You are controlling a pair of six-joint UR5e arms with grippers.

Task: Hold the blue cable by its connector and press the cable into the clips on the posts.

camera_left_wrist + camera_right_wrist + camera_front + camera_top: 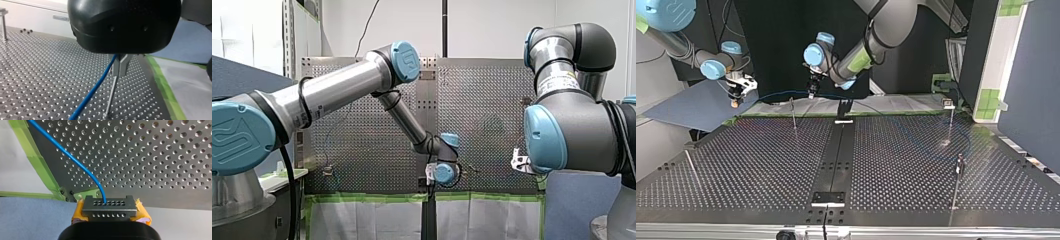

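Observation:
The blue cable point(75, 161) comes out of a dark grey connector point(109, 207), and my right gripper point(110, 216) is shut on that connector with its yellow pads point(78, 213), off the table's edge. In the top view my right gripper point(737, 96) hangs at the far left, and the cable point(781, 93) arcs across to my left gripper point(812, 92). My left gripper point(119, 74) has its metal fingers shut on the cable point(92, 92), beside a thin post point(111, 96). In the top view this post point(794, 117) stands just below the cable.
More thin posts stand on the perforated table at the top view's right point(950, 122), front right point(957, 185) and front left point(692, 170). A black rail point(836, 150) runs down the table's middle. Green tape point(165, 87) marks the far edge, and a grey-blue sheet point(691, 107) lies beyond it.

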